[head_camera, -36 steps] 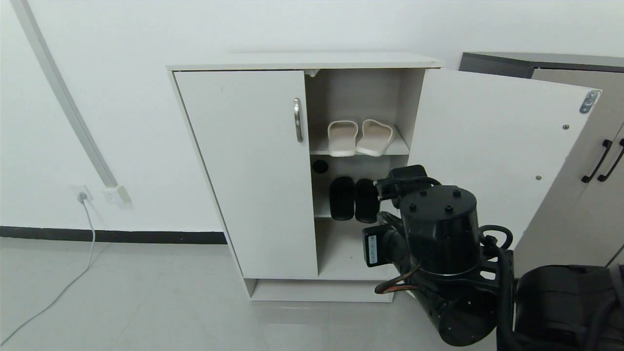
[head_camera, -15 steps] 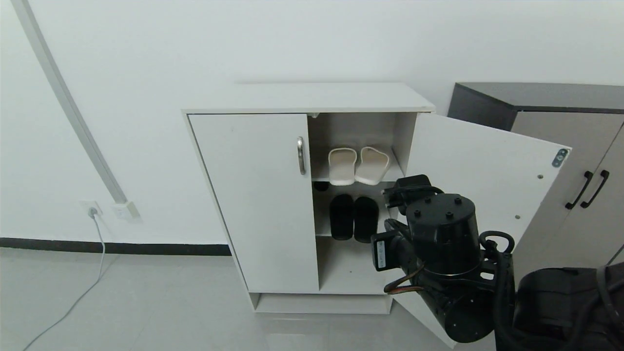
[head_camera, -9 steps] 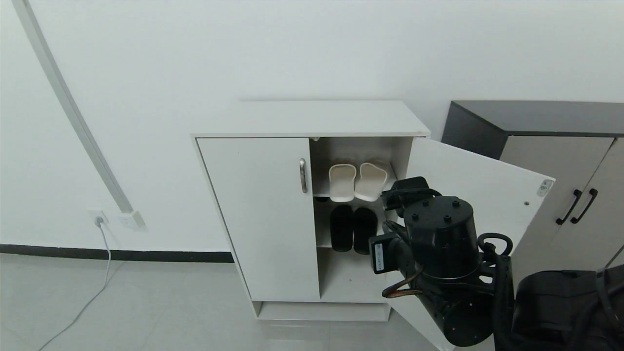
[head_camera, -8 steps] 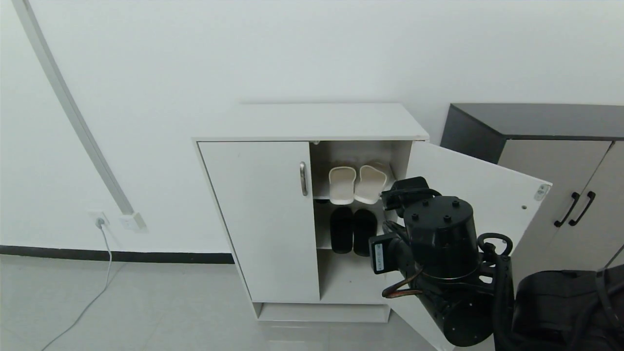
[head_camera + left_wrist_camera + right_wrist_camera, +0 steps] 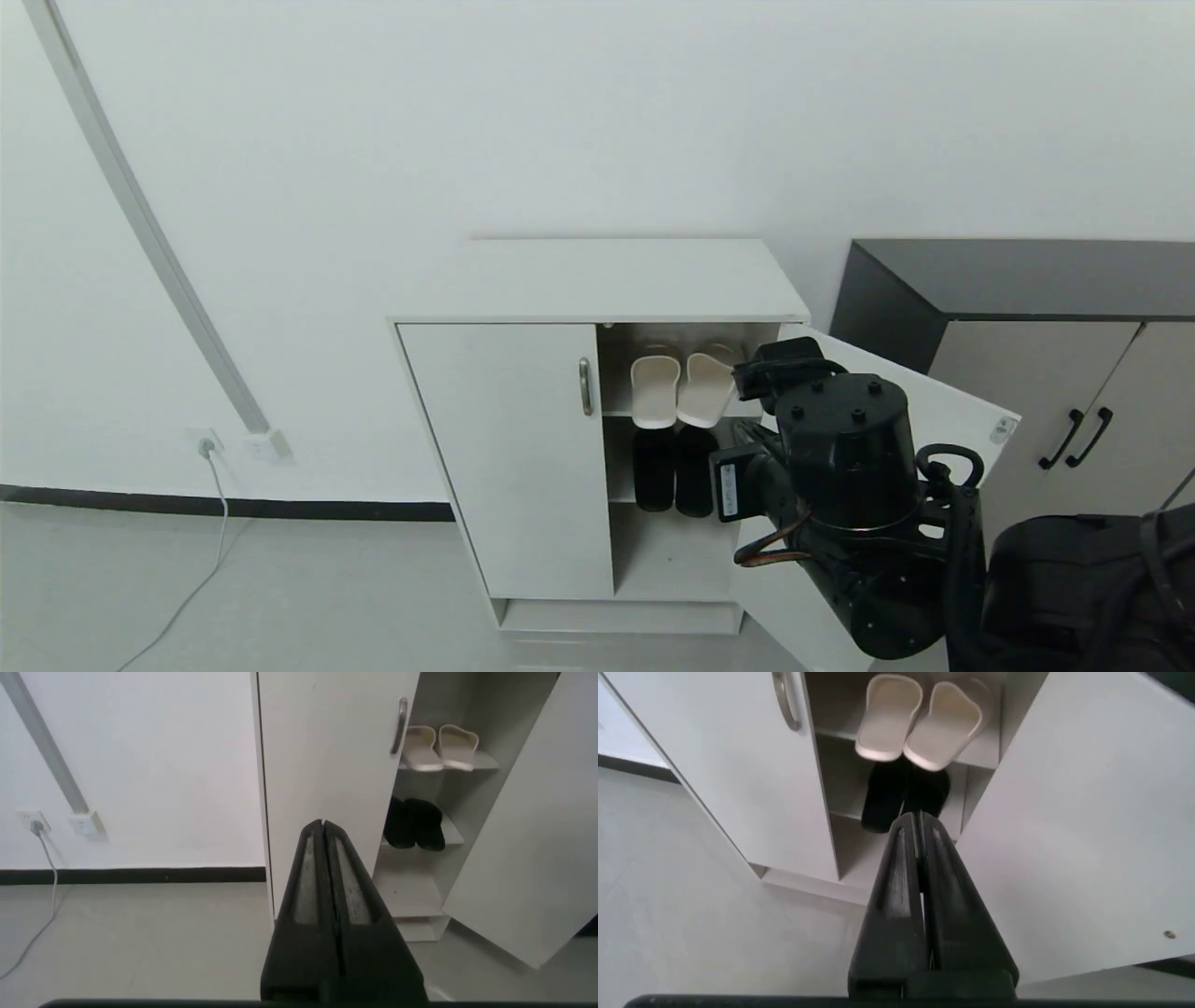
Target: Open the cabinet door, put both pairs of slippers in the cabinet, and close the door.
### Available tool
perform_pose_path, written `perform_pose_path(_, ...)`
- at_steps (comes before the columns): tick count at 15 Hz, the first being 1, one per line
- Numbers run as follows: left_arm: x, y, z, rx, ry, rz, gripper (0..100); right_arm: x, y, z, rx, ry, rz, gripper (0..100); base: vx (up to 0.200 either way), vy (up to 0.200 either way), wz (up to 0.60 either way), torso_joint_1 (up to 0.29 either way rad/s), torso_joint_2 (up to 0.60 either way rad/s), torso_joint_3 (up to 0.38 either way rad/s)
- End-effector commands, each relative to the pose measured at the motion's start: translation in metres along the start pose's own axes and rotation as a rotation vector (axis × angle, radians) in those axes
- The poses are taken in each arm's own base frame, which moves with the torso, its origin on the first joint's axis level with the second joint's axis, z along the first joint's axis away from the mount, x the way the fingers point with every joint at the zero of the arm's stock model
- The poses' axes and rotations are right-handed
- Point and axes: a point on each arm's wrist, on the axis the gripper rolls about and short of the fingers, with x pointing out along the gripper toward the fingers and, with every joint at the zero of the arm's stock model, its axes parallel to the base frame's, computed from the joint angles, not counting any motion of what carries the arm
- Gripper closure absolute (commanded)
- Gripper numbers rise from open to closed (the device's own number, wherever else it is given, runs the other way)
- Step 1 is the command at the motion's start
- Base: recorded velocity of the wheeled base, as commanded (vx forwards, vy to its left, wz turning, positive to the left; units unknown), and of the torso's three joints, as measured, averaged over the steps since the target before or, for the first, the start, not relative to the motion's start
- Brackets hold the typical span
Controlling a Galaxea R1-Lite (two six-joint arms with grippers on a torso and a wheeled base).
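The white cabinet (image 5: 597, 280) stands against the wall with its left door (image 5: 509, 457) closed and its right door (image 5: 943, 411) swung open. A white pair of slippers (image 5: 679, 387) lies on the upper shelf, and a black pair (image 5: 672, 471) on the shelf below. My right arm is in front of the open door. My right gripper (image 5: 920, 817) is shut and empty, pointing at the open compartment, with the white slippers (image 5: 920, 714) and black slippers (image 5: 901, 793) beyond it. My left gripper (image 5: 323, 826) is shut and empty, in front of the closed door (image 5: 327, 756).
A grey cabinet (image 5: 1074, 392) with black handles stands right behind the open door. A wall socket with a cable (image 5: 210, 448) and a slanted conduit (image 5: 140, 215) are on the left wall. Bare grey floor (image 5: 280, 597) lies left of the white cabinet.
The whole head picture has shifted: the cabinet now sits lower and smaller and its top shows, so the camera has moved up and back. The slippers stay on their shelves.
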Motion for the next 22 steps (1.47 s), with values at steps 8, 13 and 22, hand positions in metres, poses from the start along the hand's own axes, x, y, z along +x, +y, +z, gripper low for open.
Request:
perform_pose_path(8,0.0001,0.0,0.0,0.0,0.001,0.0,100,0.0025,-0.0026,-0.0003,0.001,0.002,-0.011,100,0.0,0.0,0.0,0.255,-0.58,-0.328)
perform_pose_path(13,0.0001,0.0,0.0,0.0,0.001,0.0,100,0.0038,-0.0029,-0.0005,-0.012,0.002,-0.014,100,0.0,0.0,0.0,0.179,-0.38,-0.213)
perform_pose_path(22,0.0001,0.0,0.0,-0.002,0.001,0.0,100,0.0066,-0.0026,-0.0023,-0.033,0.009,-0.016,100,0.0,0.0,-0.07,0.003,-0.01,-0.003)
